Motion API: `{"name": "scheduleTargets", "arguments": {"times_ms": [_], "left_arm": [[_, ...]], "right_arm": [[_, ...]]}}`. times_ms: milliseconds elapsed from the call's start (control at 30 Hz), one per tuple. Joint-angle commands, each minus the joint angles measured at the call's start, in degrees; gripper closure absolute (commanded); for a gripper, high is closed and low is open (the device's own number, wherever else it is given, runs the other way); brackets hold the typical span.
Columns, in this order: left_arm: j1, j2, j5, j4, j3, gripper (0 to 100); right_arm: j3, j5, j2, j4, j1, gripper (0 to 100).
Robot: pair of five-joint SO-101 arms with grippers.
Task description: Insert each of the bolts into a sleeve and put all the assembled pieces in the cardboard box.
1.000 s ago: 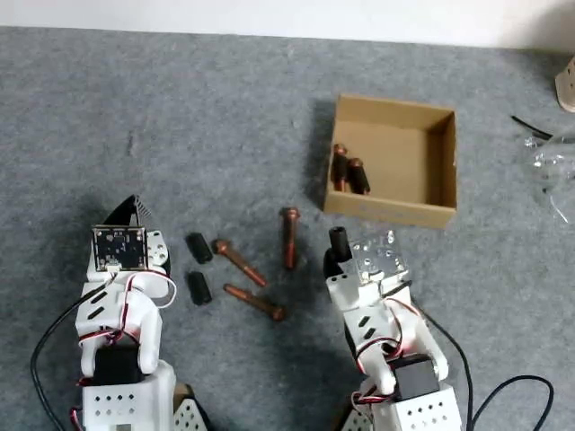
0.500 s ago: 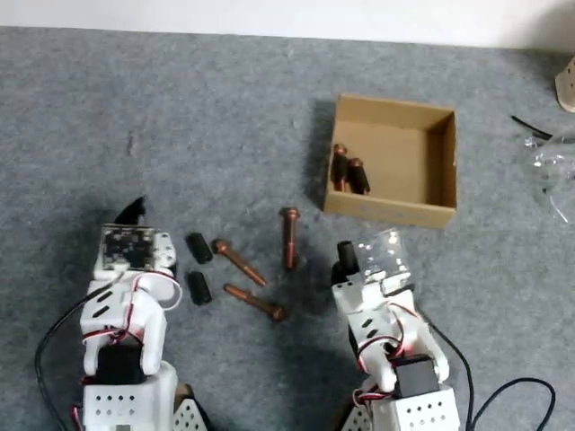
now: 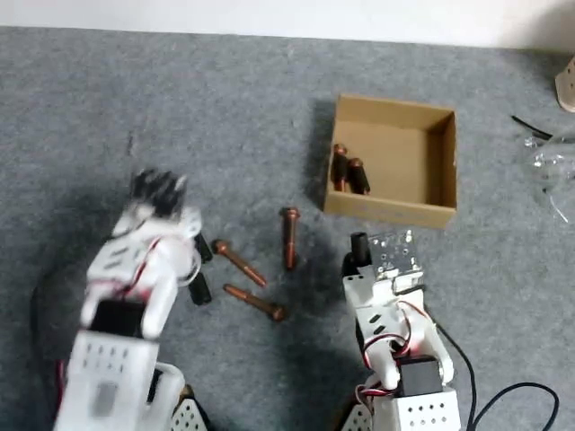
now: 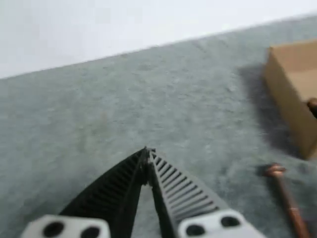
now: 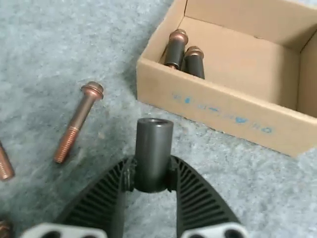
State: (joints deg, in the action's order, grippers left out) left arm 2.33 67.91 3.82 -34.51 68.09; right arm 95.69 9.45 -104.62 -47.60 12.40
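Three copper bolts (image 3: 289,237) (image 3: 239,262) (image 3: 255,303) lie on the grey carpet between the arms. Two black sleeves (image 3: 203,248) (image 3: 200,288) lie beside the left arm, partly hidden by it. My left gripper (image 3: 158,188) (image 4: 146,154) hangs shut above the carpet, holding nothing. One bolt (image 4: 285,195) lies off to its side. My right gripper (image 3: 360,247) (image 5: 151,171) is shut on an upright black sleeve (image 5: 153,148), just short of the cardboard box (image 3: 433,158) (image 5: 223,119). Two assembled pieces (image 3: 348,171) (image 5: 184,52) lie inside the box against its wall.
Clear plastic and black cable clutter (image 3: 546,153) sits at the far right of the carpet. A pale object (image 3: 566,83) pokes in at the right edge. Open carpet stretches beyond the left gripper, bounded by a white strip at the back.
The left arm has lifted and swung forward and to the right, now covering part of the loose sleeves. The right gripper shifted a little to the right with its sleeve.
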Motion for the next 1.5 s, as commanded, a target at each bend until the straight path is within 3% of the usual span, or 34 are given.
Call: {"name": "scheduleTargets", "arguments": {"times_ms": [0, 233, 533, 600, 733, 1100, 1467], "left_arm": [[7.78, -23.96, -0.26, 1.41, -17.27, 99], [17.71, -48.66, -0.26, -2.29, -32.66, 99], [24.13, -61.05, -0.26, -1.93, -34.95, 96], [24.4, -62.2, -0.79, -1.93, -34.95, 89], [24.04, -63.69, -9.14, -2.2, -34.95, 79], [23.69, -69.85, -9.67, -1.93, -35.56, 80], [17.98, -79.08, -9.85, -2.64, -43.21, 80]], "right_arm": [[3.3, -0.26, -0.66, 4.53, -0.92, 99.4], [3.38, -0.18, -0.66, 4.7, -1.01, 99.4], [3.21, -0.18, -0.66, 5.05, -2.59, 99.4], [3.38, -0.18, -0.66, 5.76, -2.59, 99.4], [3.38, -0.18, -0.66, 5.93, -2.59, 99.4], [3.38, -0.18, -0.66, 5.93, -2.59, 99.4], [3.38, -0.18, -0.66, 5.93, -2.59, 99.4]]}}
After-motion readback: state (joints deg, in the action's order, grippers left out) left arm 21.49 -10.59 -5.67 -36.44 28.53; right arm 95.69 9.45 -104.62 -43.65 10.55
